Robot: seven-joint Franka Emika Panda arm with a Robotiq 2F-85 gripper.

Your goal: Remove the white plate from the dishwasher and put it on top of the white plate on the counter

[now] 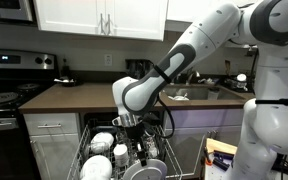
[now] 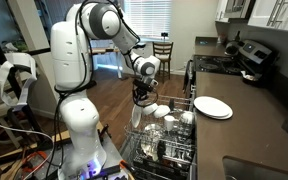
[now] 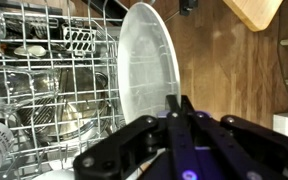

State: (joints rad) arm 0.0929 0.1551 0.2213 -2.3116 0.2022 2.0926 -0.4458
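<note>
White plate stands upright on edge at the side edge of the wire rack of the dishwasher, its rim clamped between the fingers of the gripper.

An exterior view faces the tabletop head-on, mid-range, dishwasher low centre. An exterior view looks along the tabletop from beside the robot base, farther back. Both share dishwasher, arm. Wrist view: close, past pincer onto white plate, rack.
</note>
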